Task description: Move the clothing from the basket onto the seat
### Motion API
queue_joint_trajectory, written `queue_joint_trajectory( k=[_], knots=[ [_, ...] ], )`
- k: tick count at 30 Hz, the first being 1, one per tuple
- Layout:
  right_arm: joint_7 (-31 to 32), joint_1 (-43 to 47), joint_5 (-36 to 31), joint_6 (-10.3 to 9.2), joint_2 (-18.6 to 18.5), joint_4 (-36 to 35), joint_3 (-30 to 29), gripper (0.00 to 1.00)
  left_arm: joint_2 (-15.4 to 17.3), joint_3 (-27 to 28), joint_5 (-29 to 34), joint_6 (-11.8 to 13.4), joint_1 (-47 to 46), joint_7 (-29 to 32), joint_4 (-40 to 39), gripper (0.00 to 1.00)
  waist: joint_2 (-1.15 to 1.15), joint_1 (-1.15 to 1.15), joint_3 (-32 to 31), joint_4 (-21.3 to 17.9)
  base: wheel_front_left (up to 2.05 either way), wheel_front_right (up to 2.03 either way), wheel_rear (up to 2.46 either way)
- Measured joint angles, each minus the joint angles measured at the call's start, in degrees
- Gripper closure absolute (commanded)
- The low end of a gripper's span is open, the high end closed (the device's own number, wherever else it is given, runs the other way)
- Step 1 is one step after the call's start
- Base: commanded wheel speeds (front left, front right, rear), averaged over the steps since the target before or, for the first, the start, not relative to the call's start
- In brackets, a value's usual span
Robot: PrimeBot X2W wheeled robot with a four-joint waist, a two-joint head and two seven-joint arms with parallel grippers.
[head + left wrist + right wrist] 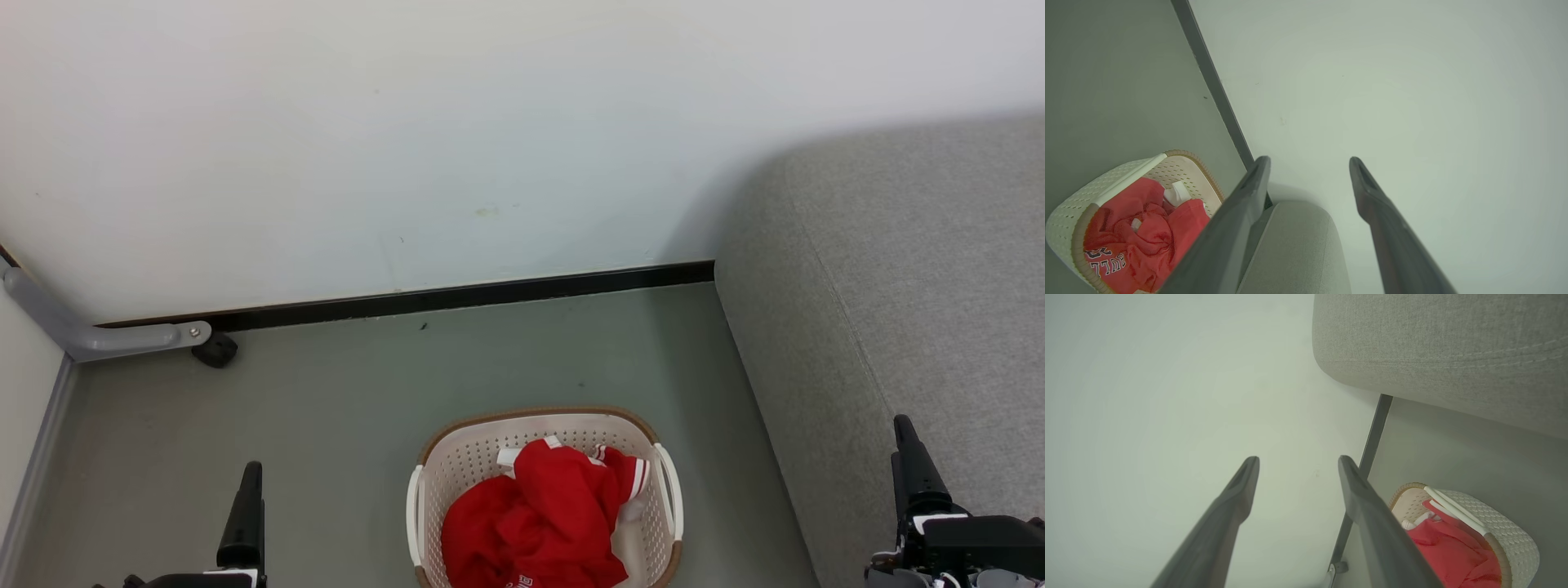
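The cream perforated basket (539,414) stands on the floor at the bottom centre of the head view, with the red clothing (539,523) crumpled inside it. To its right rises the big grey seat (898,269). My left gripper (251,474) is low at the left of the basket and my right gripper (904,429) is low in front of the seat, both apart from the basket. In the left wrist view the left gripper (1309,160) is open and empty, with basket (1069,212), clothing (1143,232) and seat (1294,245) below. The right gripper (1298,459) is also open, beside basket (1502,522), clothing (1449,551) and seat (1445,347).
A white wall (408,147) with a black baseboard (457,296) closes the far side. A grey metal leg (106,336) with a black foot (216,349) sits at the left by the wall. Grey floor (326,425) surrounds the basket.
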Motion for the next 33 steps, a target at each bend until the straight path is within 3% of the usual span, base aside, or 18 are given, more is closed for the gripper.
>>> queue_joint_trajectory(
  k=[10, 33],
  knots=[
    [-1.7, -1.3, -7.2, 0.0, -1.0, 0.0, 1.9, 0.0, 1.3, -1.3, 5.5, 0.0, -0.2, -2.1, 0.8, 0.0, 0.0, 0.0, 0.0, -0.2, 0.0, 0.0, 0.0],
    [-6.8, -4.5, -32.9, -0.58, -5.6, 0.3, 10.6, 0.0, 5.0, -2.5, 27.5, 1.0, -0.7, -7.0, 2.7, 0.0, 0.0, 0.0, 0.0, -0.8, 0.0, 0.0, 0.0]
  ],
)
